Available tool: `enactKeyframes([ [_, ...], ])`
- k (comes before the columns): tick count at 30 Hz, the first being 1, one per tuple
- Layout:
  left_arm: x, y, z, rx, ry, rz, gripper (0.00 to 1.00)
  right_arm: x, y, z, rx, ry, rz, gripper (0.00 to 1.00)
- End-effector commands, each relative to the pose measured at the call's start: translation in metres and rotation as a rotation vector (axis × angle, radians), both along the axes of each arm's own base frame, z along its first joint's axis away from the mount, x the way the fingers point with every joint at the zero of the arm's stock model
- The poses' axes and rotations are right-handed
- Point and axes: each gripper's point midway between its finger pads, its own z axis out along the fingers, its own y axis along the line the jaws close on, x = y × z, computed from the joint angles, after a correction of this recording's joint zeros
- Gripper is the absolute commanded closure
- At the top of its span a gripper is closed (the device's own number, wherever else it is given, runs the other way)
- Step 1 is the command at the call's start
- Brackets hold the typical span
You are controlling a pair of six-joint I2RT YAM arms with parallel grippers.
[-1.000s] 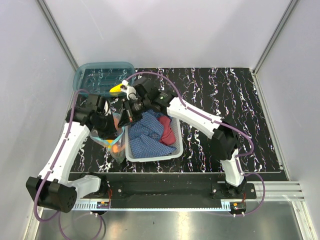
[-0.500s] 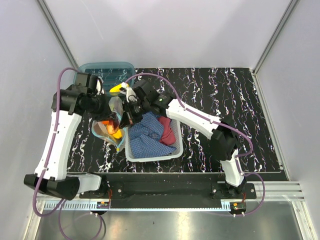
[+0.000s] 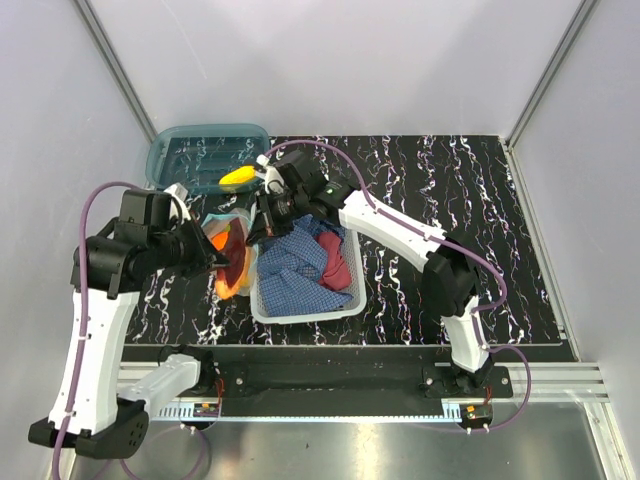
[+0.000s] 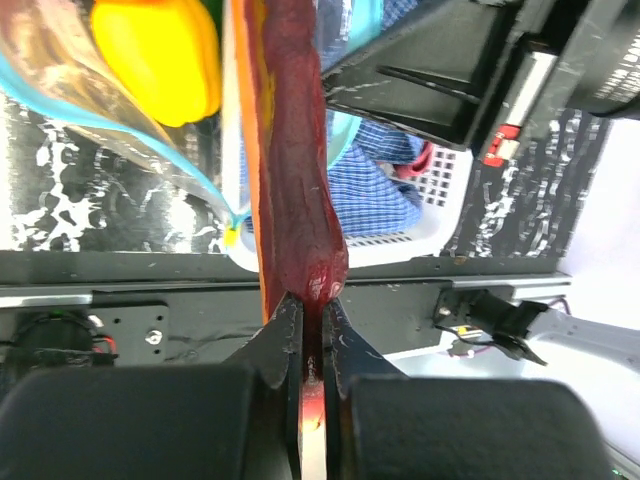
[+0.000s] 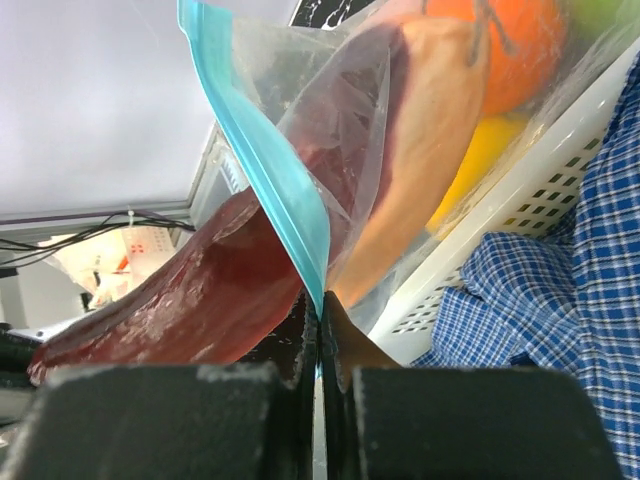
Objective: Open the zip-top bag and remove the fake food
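Observation:
The clear zip-top bag (image 3: 228, 222) hangs in the air left of the white basket. My right gripper (image 3: 258, 228) is shut on its teal zip strip (image 5: 268, 180). Orange (image 5: 510, 40) and yellow (image 5: 480, 150) fake food pieces sit inside it. My left gripper (image 3: 215, 265) is shut on the tip of a long, glossy dark red piece with an orange side (image 4: 295, 190). That piece reaches from the bag's mouth to the left gripper (image 4: 312, 305). The right gripper (image 5: 318, 300) holds the strip just beside it. A yellow piece (image 4: 160, 60) shows through the plastic in the left wrist view.
A white slotted basket (image 3: 300, 308) with a blue checked cloth (image 3: 295, 265) and a red cloth (image 3: 335, 260) stands right of the bag. A teal translucent bin (image 3: 175, 140) sits at the back left, with a yellow fake food piece (image 3: 237, 178) at its near right corner.
My left arm has swung from the bin side towards the near edge, drawing the dark red piece out of the bag's mouth. The bag hangs at about the same height, held by the right gripper.

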Motion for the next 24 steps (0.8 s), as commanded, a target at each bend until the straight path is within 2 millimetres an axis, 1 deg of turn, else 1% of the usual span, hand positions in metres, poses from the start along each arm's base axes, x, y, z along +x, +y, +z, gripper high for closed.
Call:
enactKeyframes([
  [1,-0.045,-0.008,0.009,-0.092,0.093,-0.012,1.0,-0.001,0.006,0.015,0.052,0.034,0.013,1.0],
  [2,-0.048,-0.012,0.021,-0.126,0.059,-0.022,1.0,0.0,0.006,0.011,0.048,0.047,0.01,1.0],
  [5,-0.06,-0.015,0.041,-0.176,-0.012,-0.04,1.0,0.006,0.004,0.011,0.048,0.048,-0.003,1.0],
  [8,-0.071,-0.019,0.046,-0.223,-0.024,-0.045,1.0,0.014,0.002,0.008,0.046,0.054,-0.017,1.0],
  [12,-0.087,-0.016,0.038,-0.261,-0.018,0.009,1.0,0.018,-0.002,0.008,0.04,0.051,-0.024,1.0],
  [13,-0.089,-0.015,0.038,-0.269,-0.025,0.021,1.0,0.018,-0.004,0.007,0.036,0.046,-0.023,1.0],
  [15,-0.091,-0.013,0.043,-0.273,-0.052,0.044,1.0,0.017,-0.006,0.005,0.031,0.044,-0.022,1.0],
  [16,-0.089,-0.008,0.053,-0.26,-0.099,0.059,1.0,0.015,-0.007,0.001,0.023,0.047,-0.019,1.0],
  [17,-0.085,-0.006,0.057,-0.243,-0.121,0.057,1.0,0.015,-0.009,-0.002,0.017,0.053,-0.022,1.0],
  [18,-0.079,-0.005,0.071,-0.245,-0.187,0.058,1.0,0.013,-0.01,-0.004,0.012,0.061,-0.02,1.0],
  [19,-0.071,-0.002,0.078,-0.234,-0.228,0.075,1.0,0.01,-0.012,-0.003,0.012,0.062,-0.017,1.0],
  [20,-0.056,-0.003,0.092,-0.253,-0.296,0.09,1.0,0.009,-0.014,-0.003,0.012,0.064,-0.016,1.0],
  [21,-0.046,-0.003,0.1,-0.267,-0.334,0.109,1.0,0.006,-0.017,-0.008,-0.001,0.074,-0.016,1.0],
  [22,-0.033,-0.001,0.101,-0.273,-0.356,0.145,1.0,0.004,-0.02,-0.004,0.004,0.064,-0.014,1.0],
  [23,-0.02,-0.003,0.103,-0.317,-0.357,0.2,1.0,0.002,-0.022,-0.002,0.005,0.061,-0.015,1.0],
  [24,0.0,-0.004,0.122,-0.365,-0.445,0.227,1.0,-0.001,-0.026,-0.001,0.003,0.06,-0.015,1.0],
])
